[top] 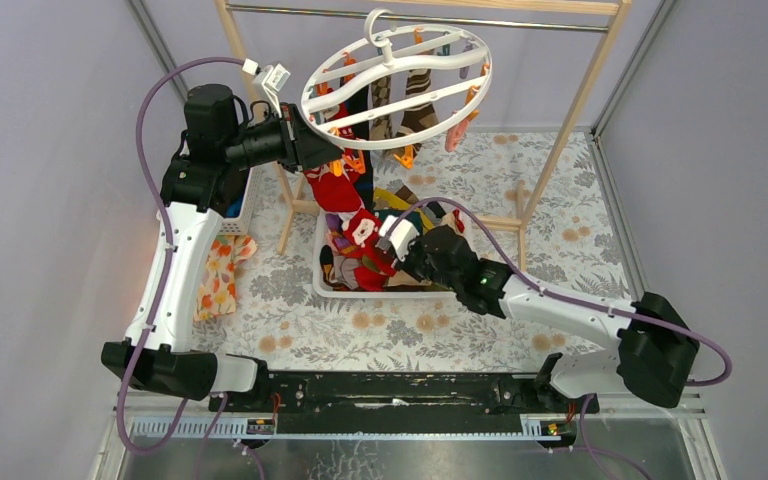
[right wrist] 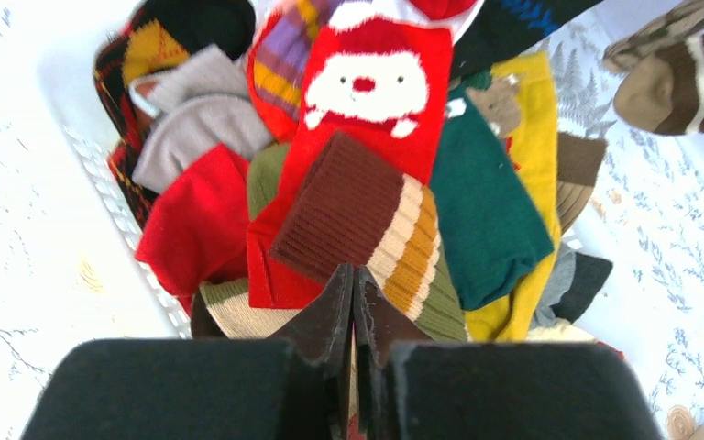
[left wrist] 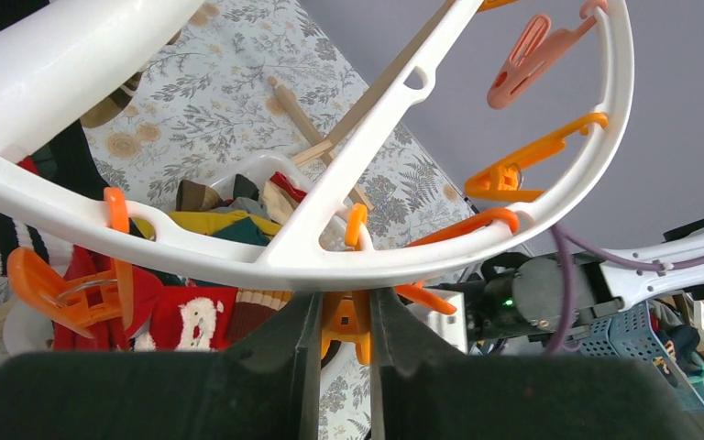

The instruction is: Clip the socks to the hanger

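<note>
At basket (top: 360,292) ctr, R gripper (right wrist: 355,275) jaws pinched shut at near edge of brown-cuffed sock (right wrist: 367,215), its long axis running slantwise; L gripper (left wrist: 346,301), narrow, holds orange clip (left wrist: 346,335) on hanger (left wrist: 284,261) above.

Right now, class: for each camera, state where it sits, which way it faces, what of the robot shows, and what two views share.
Top external: above and behind the bases, looking down; left arm, right arm, hanger, basket of socks.
Left wrist: on the left arm, up at the hanger, looking past its ring; left hand grips an orange clip.
Right wrist: on the right arm, facing down into the socks; right hand closed.
Shared: the Santa sock shows in all three.
</note>
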Available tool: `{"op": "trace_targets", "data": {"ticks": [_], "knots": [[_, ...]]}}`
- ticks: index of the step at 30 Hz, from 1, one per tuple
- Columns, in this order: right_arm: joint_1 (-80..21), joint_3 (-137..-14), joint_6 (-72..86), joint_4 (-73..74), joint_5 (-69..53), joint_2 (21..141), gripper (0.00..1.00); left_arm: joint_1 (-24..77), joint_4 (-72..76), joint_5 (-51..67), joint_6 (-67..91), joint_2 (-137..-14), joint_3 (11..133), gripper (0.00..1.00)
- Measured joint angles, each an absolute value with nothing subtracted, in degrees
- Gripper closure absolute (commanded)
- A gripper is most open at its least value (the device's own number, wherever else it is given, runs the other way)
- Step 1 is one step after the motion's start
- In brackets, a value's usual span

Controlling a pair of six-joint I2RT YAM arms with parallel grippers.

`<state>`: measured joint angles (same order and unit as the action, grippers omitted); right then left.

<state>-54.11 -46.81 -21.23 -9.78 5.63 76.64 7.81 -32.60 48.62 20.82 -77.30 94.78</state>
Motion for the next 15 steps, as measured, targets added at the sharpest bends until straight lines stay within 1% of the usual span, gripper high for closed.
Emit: {"op": "trace_targets", "data": {"ticks": [2, 6, 7, 9, 10, 11, 15], "knots": [[-54.08, -47.05, -20.93, -9.72, 5.23, 74.94, 1.0, 7.81, -32.73, 48.62, 20.67, -77.3, 94.8, 1.0], [-54.08, -48.23, -19.27, -9.8, 4.89, 72.55, 1.0, 7.81, -32.84, 48.62, 20.56, -77.3, 94.8, 1.0], [-54.08, -48.38, -18.85, -9.8, 4.89, 72.12, 0.98, 7.81, -32.86, 48.62, 20.53, -77.3, 94.78, 1.0], [-54.08, -48.56, -18.41, -9.74, 4.67, 71.61, 0.66, 7.81, -32.91, 48.62, 20.43, -77.3, 94.8, 1.0], [-54.08, -48.58, -18.55, -9.67, 4.05, 71.5, 0.54, 7.81, -32.95, 48.64, 20.4, -77.3, 94.8, 1.0], [-54.04, -48.6, -19.03, -9.45, 3.36, 71.5, 0.51, 7.81, -32.99, 48.66, 20.4, -77.3, 94.8, 1.0], [-54.04, -48.86, -22.68, -6.59, 1.93, 73.1, 0.46, 7.81, -33.12, 48.86, 20.16, -77.3, 94.8, 1.0]]}}
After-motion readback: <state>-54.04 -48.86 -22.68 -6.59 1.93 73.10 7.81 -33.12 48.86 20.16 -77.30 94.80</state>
